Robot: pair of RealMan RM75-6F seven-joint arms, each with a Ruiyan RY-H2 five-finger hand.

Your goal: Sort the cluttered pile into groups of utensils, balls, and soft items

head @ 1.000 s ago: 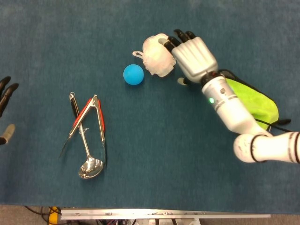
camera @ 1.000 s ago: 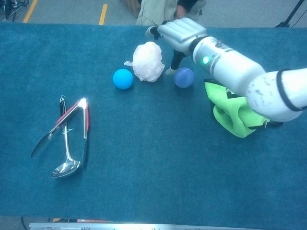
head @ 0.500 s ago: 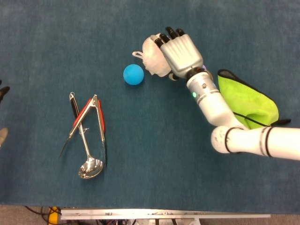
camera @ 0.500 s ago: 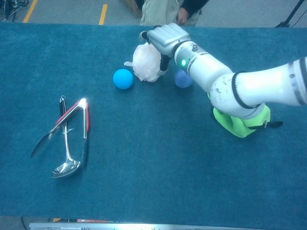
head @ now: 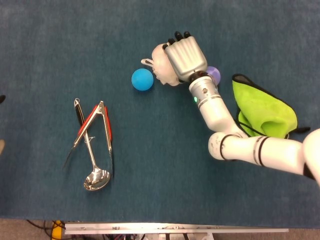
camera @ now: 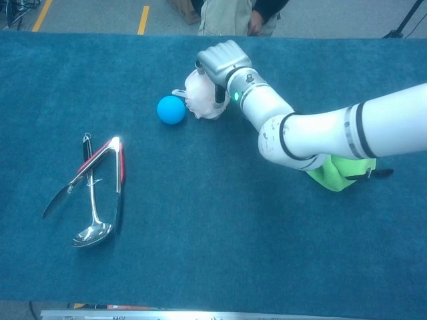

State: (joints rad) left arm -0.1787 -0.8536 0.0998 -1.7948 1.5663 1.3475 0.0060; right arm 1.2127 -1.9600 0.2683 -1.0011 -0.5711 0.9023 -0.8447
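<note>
One soft item is the focus right now: the white bath pouf (head: 162, 65), sitting on the blue table cloth (head: 165, 170) toward the far side, with the right hand (head: 185, 56) laid over it. Looks like the fingers are wrapping its far edge, but honestly I can't tell from either view whether it's actually clamped on or just resting on top. The thumb shows on the near side in the chest view, so a grip seems likely, no promises.

Just beside the pouf on the left is the light blue ball (head: 142, 79), close to touching. On the other side of the hand, a purple ball (head: 214, 74) peeks out by the wrist. Further right is the green cloth (head: 262, 107), bunched up, partly under the forearm. Well apart, on the left, the ladle (head: 95, 170) and the red-handled tongs (head: 100, 125) lie crossed over each other, so utensils look done.

What could go wrong: dragging the pouf toward the cloth could knock either ball rolling, since both sit right next to it. A squishy pouf could also slip out of a loose grasp.

Left hand isn't really visible. No readable labels or brands anywhere.
</note>
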